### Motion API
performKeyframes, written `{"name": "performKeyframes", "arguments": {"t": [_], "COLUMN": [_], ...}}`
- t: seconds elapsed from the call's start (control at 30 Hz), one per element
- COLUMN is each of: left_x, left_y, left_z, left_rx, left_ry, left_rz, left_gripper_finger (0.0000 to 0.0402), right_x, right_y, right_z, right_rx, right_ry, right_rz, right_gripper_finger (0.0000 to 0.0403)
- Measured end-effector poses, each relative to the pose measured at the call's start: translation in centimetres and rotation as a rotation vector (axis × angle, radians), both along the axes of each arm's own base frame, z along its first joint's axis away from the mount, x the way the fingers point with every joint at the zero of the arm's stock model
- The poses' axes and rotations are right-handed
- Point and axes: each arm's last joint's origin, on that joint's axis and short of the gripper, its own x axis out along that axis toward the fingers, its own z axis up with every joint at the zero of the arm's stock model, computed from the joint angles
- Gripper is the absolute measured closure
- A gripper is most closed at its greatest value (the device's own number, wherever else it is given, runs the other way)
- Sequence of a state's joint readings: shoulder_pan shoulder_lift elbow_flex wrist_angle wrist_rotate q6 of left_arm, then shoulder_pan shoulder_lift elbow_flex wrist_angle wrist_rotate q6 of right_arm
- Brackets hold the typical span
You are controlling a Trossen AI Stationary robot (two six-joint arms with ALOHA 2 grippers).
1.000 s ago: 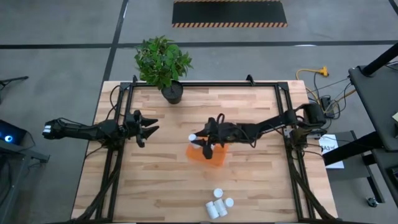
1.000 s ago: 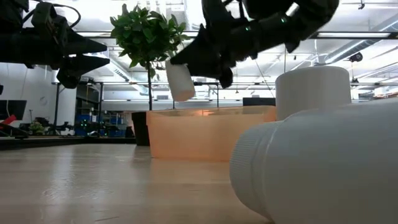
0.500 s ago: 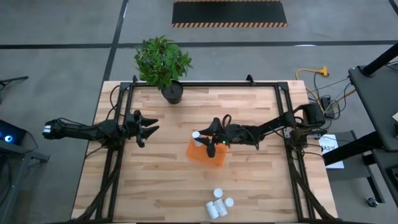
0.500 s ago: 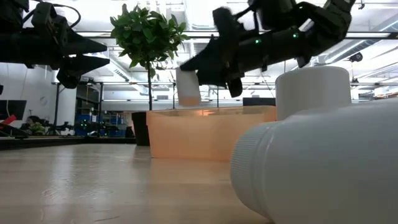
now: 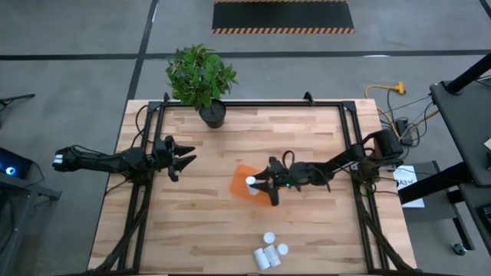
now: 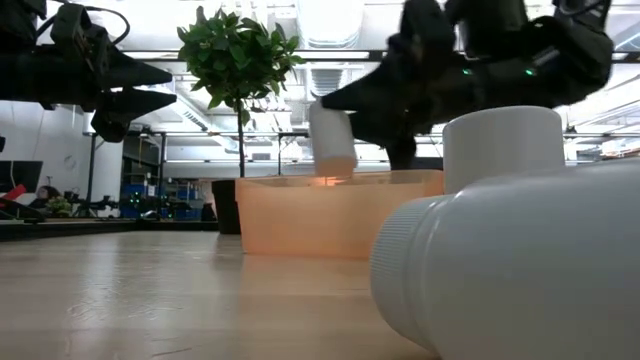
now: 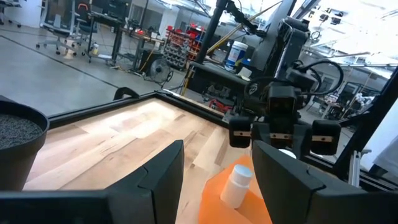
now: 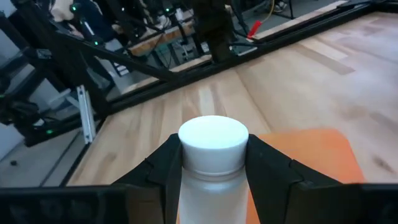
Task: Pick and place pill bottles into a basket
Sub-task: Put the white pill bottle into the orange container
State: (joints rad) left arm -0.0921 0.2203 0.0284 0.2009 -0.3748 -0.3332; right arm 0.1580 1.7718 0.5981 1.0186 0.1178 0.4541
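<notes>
Right gripper (image 5: 263, 184): clamping one pill bottle (image 5: 251, 183) upright, hanging over the orange basket (image 5: 244, 181).
Left gripper (image 5: 186, 157): waiting well apart – fingers parted, gripping nothing.
Surroundings: plant pot (image 5: 212, 115) sitting near the table's far edge.
In view: spare bottles (image 5: 269, 251) crowding the near edge – blocking the low view's right side.

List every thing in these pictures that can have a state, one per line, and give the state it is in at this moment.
Right hand: shut on a pill bottle, above the basket.
Held pill bottle: upright, capped, not yet released.
Basket: upright on the table.
Left hand: open, empty, at the table's left side.
Remaining pill bottles: clustered at the table's front edge.
Plant pot: upright.
</notes>
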Motion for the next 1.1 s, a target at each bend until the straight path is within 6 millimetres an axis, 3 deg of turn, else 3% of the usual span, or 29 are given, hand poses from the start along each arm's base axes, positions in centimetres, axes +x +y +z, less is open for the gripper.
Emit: {"name": "performKeyframes", "arguments": {"t": [0.2,0.67,1.1], "left_x": [0.0,0.0,0.0], "left_y": [0.0,0.0,0.0], "left_z": [0.0,0.0,0.0], "left_rx": [0.0,0.0,0.0], "left_ry": [0.0,0.0,0.0], "left_rz": [0.0,0.0,0.0], "left_gripper_finger": [0.0228,0.0228,0.0228], "right_x": [-2.4,-7.5,-8.8], "right_y": [0.4,-0.6,-1.1], "right_z": [-1.0,-2.1,-2.8], "right_rx": [0.005,-0.067,-0.145], "right_ry": [-0.001,-0.004,0.022], "right_rz": [-0.004,-0.113,-0.164], "right_gripper_finger": [0.0272,0.0272,0.0272]}}
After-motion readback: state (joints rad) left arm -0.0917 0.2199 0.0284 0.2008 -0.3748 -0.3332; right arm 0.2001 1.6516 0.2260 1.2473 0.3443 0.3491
